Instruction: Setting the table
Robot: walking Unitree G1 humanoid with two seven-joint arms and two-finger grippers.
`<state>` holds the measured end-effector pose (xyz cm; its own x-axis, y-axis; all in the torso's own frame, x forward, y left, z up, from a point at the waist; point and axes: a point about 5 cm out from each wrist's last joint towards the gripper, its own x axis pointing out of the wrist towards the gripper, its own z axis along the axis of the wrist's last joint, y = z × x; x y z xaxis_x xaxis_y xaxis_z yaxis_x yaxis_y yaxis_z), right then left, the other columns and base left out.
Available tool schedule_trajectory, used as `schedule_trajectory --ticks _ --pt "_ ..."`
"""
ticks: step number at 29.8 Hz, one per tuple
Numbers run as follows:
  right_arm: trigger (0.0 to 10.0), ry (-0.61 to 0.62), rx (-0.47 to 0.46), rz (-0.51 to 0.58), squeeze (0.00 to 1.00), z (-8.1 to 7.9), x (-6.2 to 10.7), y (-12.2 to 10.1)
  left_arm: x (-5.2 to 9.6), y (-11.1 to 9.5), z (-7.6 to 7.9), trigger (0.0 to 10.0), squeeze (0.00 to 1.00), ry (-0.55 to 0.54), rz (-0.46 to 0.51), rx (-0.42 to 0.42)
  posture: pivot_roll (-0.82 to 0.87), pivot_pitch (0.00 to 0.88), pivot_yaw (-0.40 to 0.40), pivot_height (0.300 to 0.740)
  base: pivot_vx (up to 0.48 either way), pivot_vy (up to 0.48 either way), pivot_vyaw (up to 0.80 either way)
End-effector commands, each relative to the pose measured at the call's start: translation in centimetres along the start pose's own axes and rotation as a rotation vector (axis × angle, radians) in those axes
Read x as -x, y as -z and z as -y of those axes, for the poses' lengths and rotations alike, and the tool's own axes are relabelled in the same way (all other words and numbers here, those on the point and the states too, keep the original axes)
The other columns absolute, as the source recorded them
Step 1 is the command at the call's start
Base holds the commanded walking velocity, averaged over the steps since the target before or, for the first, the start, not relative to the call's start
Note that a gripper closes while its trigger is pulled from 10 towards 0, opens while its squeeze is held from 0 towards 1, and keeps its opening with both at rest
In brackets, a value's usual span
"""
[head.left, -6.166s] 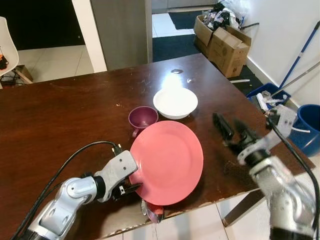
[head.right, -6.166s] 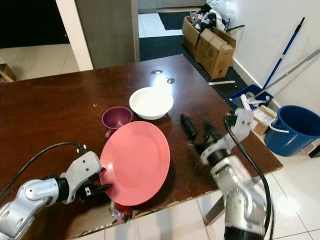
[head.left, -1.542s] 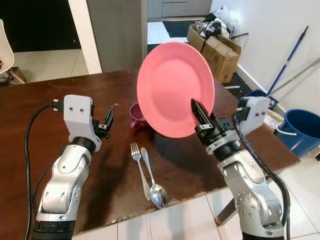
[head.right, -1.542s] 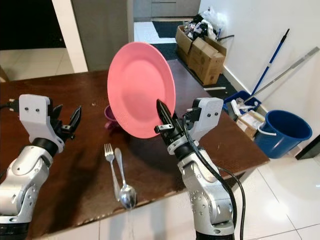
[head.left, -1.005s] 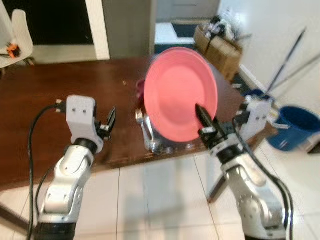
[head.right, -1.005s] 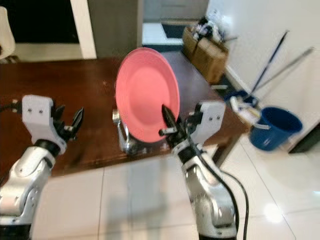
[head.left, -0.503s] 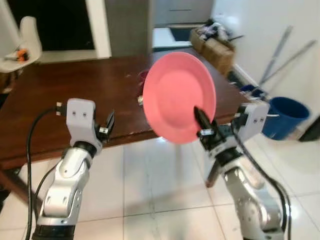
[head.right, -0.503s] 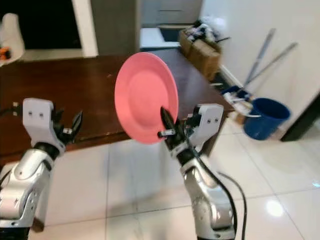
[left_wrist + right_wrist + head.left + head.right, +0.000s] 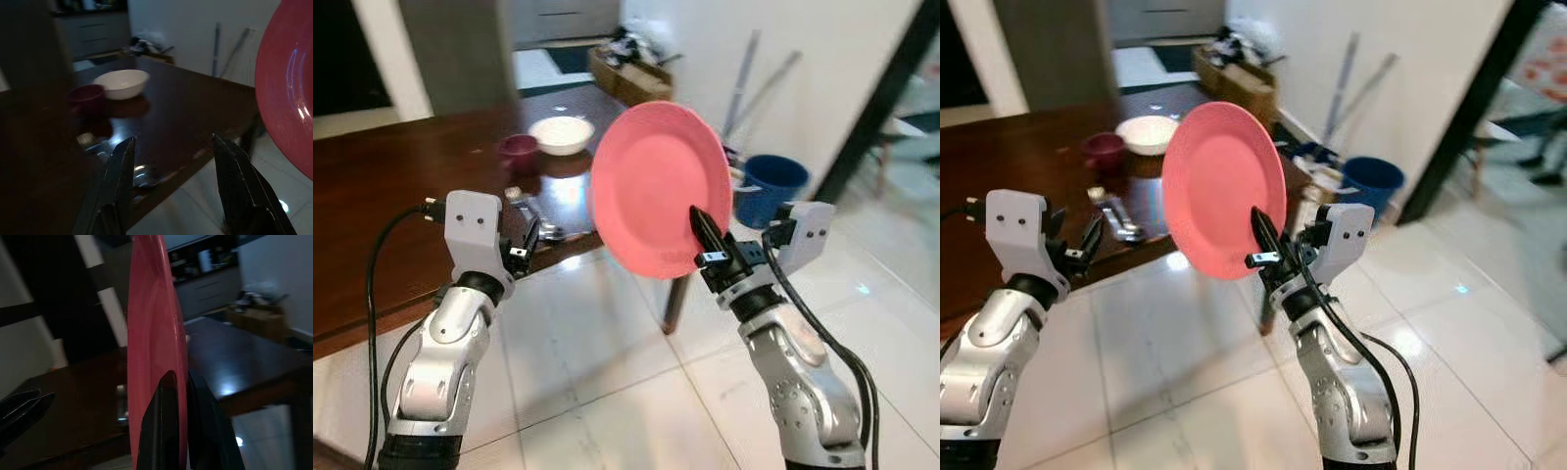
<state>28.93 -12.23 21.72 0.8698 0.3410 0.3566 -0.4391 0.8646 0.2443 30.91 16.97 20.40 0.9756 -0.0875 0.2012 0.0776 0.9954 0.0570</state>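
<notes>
My right jaws (image 9: 703,238) pinch the lower rim of the pink plate (image 9: 656,186), one black finger on each face, and the plate stands nearly upright in the air in front of me, over the tiled floor (image 9: 607,392) and off the tabletop (image 9: 401,186). My left jaws (image 9: 171,186) are raised beside it, spread wide and holding nothing.

The white bowl (image 9: 561,133), the purple cup (image 9: 519,148) and the cutlery (image 9: 1116,217) sit together on the tabletop, which lies to my left and a little behind the plate.

I judge the step in hand is carrying the plate to its place setting. A rim pinch on an upright plate is a thin hold, so I should move smoothly, avoid quick wrist turns, and keep the plate's edge well apart from my left arm. When I reach the spot, I should tilt it flat low over the wood, set its base down fully, then let go.
</notes>
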Motion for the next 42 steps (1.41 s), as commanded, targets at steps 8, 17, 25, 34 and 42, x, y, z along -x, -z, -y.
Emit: schedule_trajectory --ticks 8,17,25,34,42 --pt "10.0 -0.015 -0.013 -0.016 0.00 -0.2 0.0 0.4 0.4 1.5 0.0 10.0 0.00 0.000 -0.053 0.010 -0.05 0.000 0.069 0.740 0.000 0.000 -0.79" --pt "10.0 0.061 0.002 -0.237 0.00 2.5 2.6 6.4 2.8 7.2 -1.3 10.0 0.00 0.008 -0.247 -0.074 -0.05 0.000 0.063 0.740 0.000 0.000 -0.79" --pt "10.0 0.204 0.016 -0.593 0.00 6.1 8.8 14.6 9.7 16.1 -5.0 10.0 0.00 -0.056 -0.650 -0.124 -0.03 0.000 0.066 0.740 0.000 0.000 -0.79" --pt "10.0 0.228 0.031 -0.691 0.00 6.4 10.7 16.8 13.6 20.3 -6.6 10.0 0.00 -0.255 -0.881 0.020 -0.03 0.000 0.063 0.740 0.000 0.000 -0.79" --pt "10.0 0.233 0.028 -0.723 0.00 5.7 11.4 18.3 13.9 20.9 -5.5 10.0 0.00 -0.222 -0.883 0.068 -0.01 0.000 0.051 0.740 0.000 0.000 -0.78"
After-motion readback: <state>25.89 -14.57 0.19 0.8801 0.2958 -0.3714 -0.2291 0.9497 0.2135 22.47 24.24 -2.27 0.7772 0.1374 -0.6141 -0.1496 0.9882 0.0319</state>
